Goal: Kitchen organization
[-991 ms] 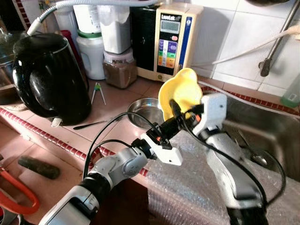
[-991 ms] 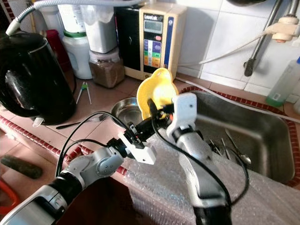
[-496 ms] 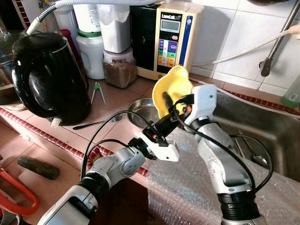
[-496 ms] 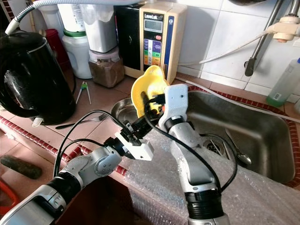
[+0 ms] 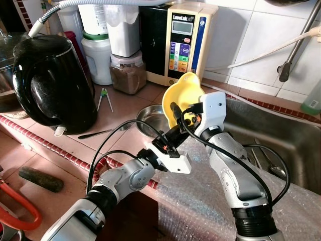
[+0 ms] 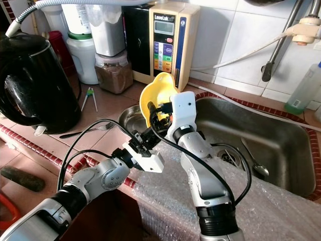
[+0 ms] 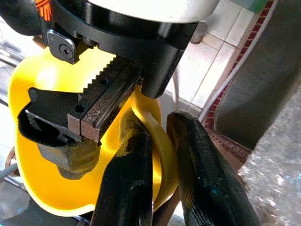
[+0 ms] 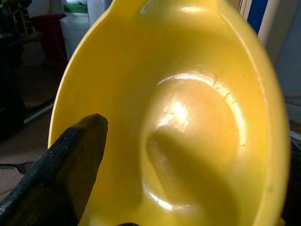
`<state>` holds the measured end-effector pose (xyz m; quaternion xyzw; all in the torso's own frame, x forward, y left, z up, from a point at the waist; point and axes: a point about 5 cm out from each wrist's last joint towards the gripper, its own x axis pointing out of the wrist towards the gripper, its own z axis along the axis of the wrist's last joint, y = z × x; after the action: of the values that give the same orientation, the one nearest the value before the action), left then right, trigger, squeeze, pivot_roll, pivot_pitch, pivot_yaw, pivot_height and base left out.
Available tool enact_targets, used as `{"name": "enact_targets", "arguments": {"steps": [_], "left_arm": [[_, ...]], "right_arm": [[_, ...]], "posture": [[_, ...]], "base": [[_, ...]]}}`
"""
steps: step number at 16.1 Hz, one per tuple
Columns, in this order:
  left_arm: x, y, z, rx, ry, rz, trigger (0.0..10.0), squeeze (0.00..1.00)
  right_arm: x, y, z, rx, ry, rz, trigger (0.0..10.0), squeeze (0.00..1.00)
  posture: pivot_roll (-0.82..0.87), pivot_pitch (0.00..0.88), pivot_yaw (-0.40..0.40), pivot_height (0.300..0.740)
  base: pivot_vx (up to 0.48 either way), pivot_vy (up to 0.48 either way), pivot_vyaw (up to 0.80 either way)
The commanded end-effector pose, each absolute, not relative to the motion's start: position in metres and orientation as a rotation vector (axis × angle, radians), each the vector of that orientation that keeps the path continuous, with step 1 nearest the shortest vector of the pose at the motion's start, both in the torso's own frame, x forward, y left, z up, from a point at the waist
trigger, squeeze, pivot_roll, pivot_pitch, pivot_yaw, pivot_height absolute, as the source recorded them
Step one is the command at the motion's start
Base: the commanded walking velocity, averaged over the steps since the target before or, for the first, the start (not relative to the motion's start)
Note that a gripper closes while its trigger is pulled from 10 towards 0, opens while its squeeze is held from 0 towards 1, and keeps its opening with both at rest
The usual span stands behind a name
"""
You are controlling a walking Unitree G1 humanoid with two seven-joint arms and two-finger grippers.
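A yellow plastic bowl (image 5: 184, 93) is held up on edge over the counter, between the steel bowl (image 5: 152, 118) and the sink (image 5: 286, 138). My right gripper (image 5: 176, 109) is shut on the yellow bowl's rim, one black finger (image 8: 61, 179) lying inside the yellow bowl (image 8: 188, 117). My left gripper (image 7: 157, 123) reaches up from below and is shut on the lower rim of the same bowl (image 7: 101, 59), right beside the right gripper's toothed pads (image 7: 101, 106).
A black kettle (image 5: 50, 85) stands at the left, with jars and a beige water machine (image 5: 183, 42) along the back wall. A fork (image 5: 100, 133) lies near the kettle. Bubble wrap (image 5: 200, 196) covers the counter's front edge by the sink.
The right arm has carried the yellow bowl a little to the left, away from the sink and toward the steel bowl. The left gripper stayed under it at the rim.
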<state>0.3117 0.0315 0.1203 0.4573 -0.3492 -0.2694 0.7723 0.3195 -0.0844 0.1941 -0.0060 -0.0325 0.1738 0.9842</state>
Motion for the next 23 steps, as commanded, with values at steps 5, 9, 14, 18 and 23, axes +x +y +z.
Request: {"name": "enact_targets", "arguments": {"steps": [5, 9, 14, 18, 23], "left_arm": [[0.311, 0.02, 0.121, 1.002, -0.757, -0.625, 2.2, 0.0], [0.312, 0.019, 0.12, 1.001, -0.74, -0.623, 2.4, 0.0], [0.312, 0.018, 0.118, 0.996, -0.725, -0.62, 2.7, 0.0], [0.313, 0.02, 0.119, 0.987, -0.714, -0.616, 3.1, 0.0], [0.318, 0.031, 0.124, 0.933, -0.698, -0.565, 3.8, 0.0]], "right_arm": [[0.305, -0.059, 0.204, -0.111, -0.078, 0.412, 10.0, 1.0], [0.3, -0.049, 0.208, -0.162, -0.104, 0.421, 10.0, 1.0], [0.288, -0.041, 0.215, -0.205, -0.217, 0.474, 10.0, 0.93], [0.278, -0.044, 0.207, -0.2, -0.221, 0.51, 10.0, 0.37], [0.279, -0.099, 0.163, -0.268, -0.104, 0.358, 10.0, 1.0]], "posture": [[0.02, 0.0, 0.001, 0.74], [0.01, 0.0, 0.004, 0.74], [0.02, 0.0, 0.002, 0.74], [0.02, 0.0, 0.002, 0.74], [0.02, 0.0, 0.015, 0.74]], "base": [[0.0, 0.0, 0.0], [0.0, 0.0, 0.0], [0.0, 0.0, 0.0], [0.0, 0.0, 0.0], [0.0, 0.0, 0.0]]}}
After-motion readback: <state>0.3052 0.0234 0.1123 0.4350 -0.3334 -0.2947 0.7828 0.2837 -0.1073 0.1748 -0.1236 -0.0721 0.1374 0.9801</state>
